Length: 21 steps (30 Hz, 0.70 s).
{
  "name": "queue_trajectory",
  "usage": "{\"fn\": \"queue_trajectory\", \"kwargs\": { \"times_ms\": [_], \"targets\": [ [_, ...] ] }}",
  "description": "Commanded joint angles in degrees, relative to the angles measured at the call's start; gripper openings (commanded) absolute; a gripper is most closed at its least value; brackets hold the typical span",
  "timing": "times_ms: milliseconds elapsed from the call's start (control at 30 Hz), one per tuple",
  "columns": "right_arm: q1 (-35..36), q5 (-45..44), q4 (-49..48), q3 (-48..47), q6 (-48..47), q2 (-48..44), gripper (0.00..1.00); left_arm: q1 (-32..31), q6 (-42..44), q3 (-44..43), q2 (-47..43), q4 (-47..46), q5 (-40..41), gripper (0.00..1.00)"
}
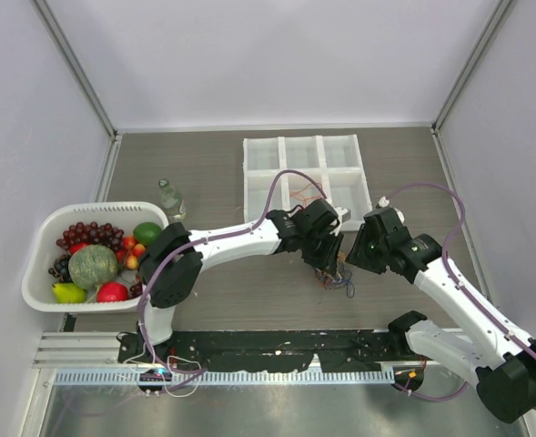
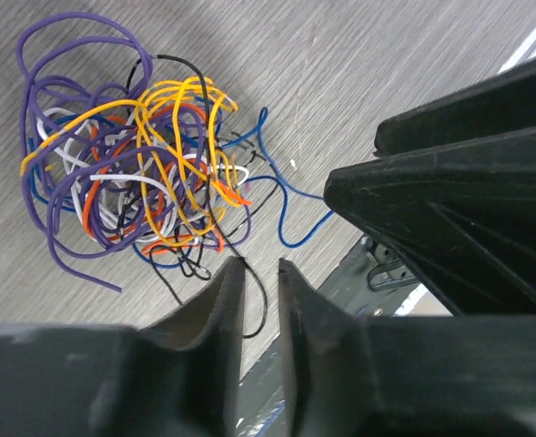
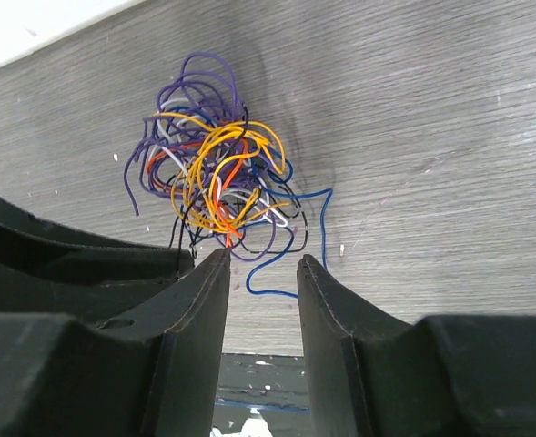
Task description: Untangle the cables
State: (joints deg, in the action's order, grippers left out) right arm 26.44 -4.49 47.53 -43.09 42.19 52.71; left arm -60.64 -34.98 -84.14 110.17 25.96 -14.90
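The cables [image 1: 338, 279] lie in one small tangle on the grey table, between and just in front of both grippers. In the left wrist view the cables [image 2: 140, 164] are purple, yellow, orange, white, black and blue loops. My left gripper [image 2: 256, 266] hovers at the tangle's near edge with its jaws a narrow gap apart. A loose black strand [image 2: 264, 305] rises from the tangle into that gap. My right gripper [image 3: 266, 259] is open and empty just short of the cables [image 3: 217, 173], with a blue loop [image 3: 290, 250] in front of its tips. In the top view the left gripper [image 1: 328, 255] and right gripper [image 1: 353, 253] nearly meet.
A white compartment tray [image 1: 304, 173] sits right behind the grippers. A white basket [image 1: 45, 228] of fruit and a clear bottle [image 1: 170, 200] stand at the left. A black rail [image 1: 277, 346] runs along the near edge. The right gripper's body [image 2: 459, 182] crowds the left wrist view.
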Motion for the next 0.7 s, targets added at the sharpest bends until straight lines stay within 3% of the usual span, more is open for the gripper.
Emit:
{"fn": "queue_trajectory", "kwargs": {
  "times_ms": [0, 33, 133, 333, 533, 667],
  "targets": [
    [-2.5, 0.4, -2.3, -1.3, -0.6, 0.0, 0.40, -0.2, 3.2, -3.2, 0.6, 1.8, -1.0, 0.13],
    [-3.0, 2.7, -3.1, -1.3, -1.7, 0.5, 0.40, -0.2, 3.4, -3.2, 0.0, 2.8, -0.4, 0.00],
    [-3.7, 13.2, -8.6, 0.0, -4.2, 3.2, 0.44, -0.2, 5.3, -2.2, -3.8, 3.1, 0.2, 0.00],
    [-3.5, 24.4, -19.5, 5.8, -3.7, 5.0, 0.56, -0.2, 6.1, -1.5, -9.5, 3.5, -2.4, 0.00],
    [-3.6, 28.0, -27.0, 9.3, -1.1, 7.1, 0.61, -0.1, 6.4, -10.0, -9.9, 12.1, -2.3, 0.00],
    [-3.6, 31.2, -35.6, 12.1, 3.8, 12.5, 0.59, -0.2, 6.5, -13.9, -13.3, 12.1, -3.6, 0.00]
  ]
}}
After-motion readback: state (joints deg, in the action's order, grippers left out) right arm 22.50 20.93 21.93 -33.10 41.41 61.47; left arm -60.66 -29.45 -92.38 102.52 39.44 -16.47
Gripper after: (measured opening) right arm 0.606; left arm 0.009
